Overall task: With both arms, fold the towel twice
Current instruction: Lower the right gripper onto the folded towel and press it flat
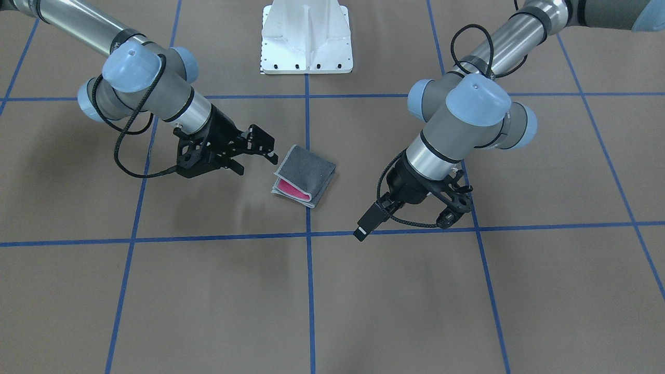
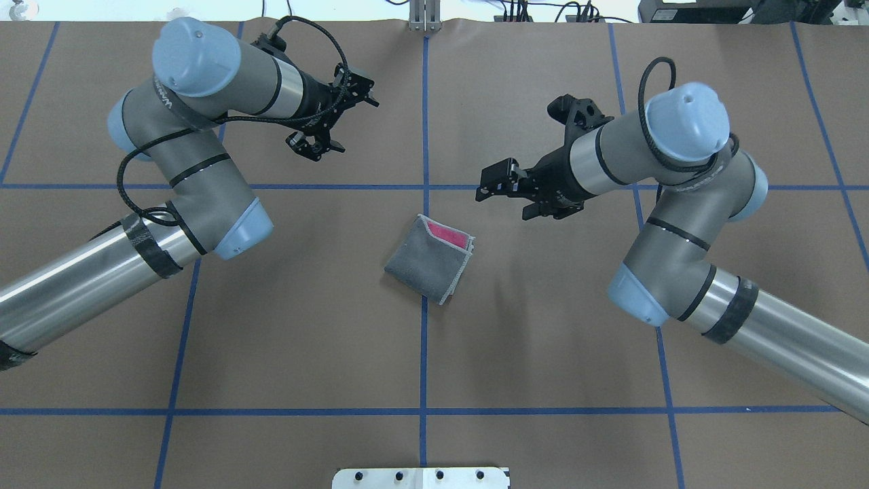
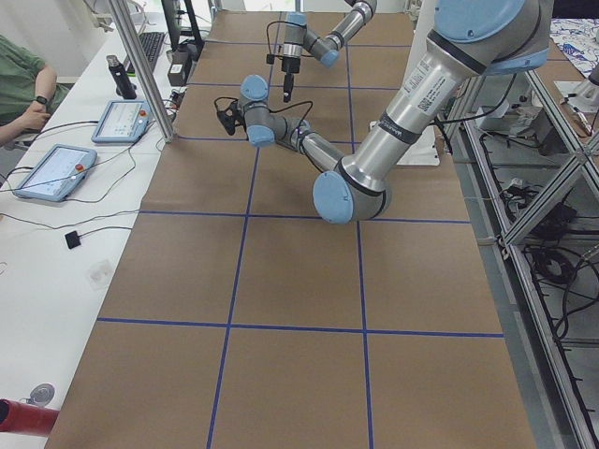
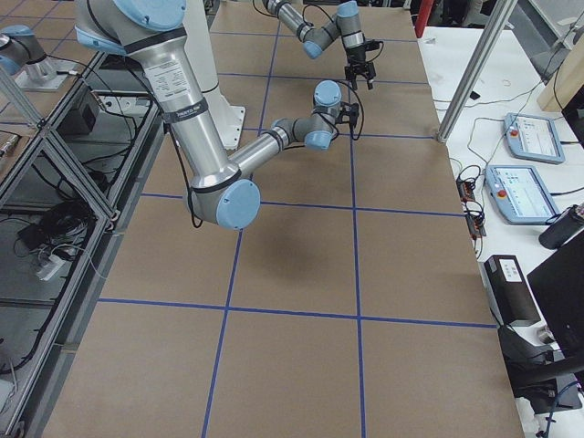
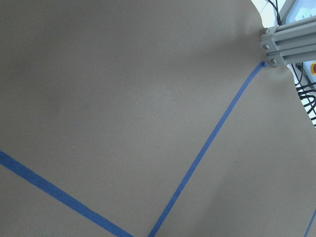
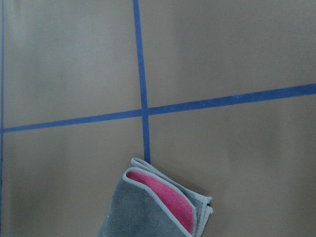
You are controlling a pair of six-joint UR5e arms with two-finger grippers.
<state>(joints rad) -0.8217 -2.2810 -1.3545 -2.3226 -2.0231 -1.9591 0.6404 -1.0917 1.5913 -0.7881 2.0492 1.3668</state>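
The towel point(image 2: 428, 261) lies folded into a small, roughly square packet near the middle of the brown tabletop point(image 2: 543, 339), set askew across the central blue tape line point(image 2: 423, 353). Its dark grey face is outward. A sliver of the pink face shows between the layers at the open corner, which in the overhead view points toward 1 o'clock, and the light grey edging runs along the layered sides. Neither arm touches it. In that same view the right end effector point(image 2: 506, 197) hangs above the tabletop at about 2 o'clock from the towel. It is near but apart, its two fingers are spread, and it grips nothing. The left end effector point(image 2: 349, 122) is at about 11 o'clock from the towel and well apart. It is likewise released, with its fingers parted and nothing between them. The right wrist view looks down on the towel's open corner just below a crossing of tape lines. The left wrist view shows bare tabletop and tape, with a metal bracket and cables at the table's edge. The white pedestal base point(image 1: 306, 36) stands at 12 o'clock in the front-facing view.
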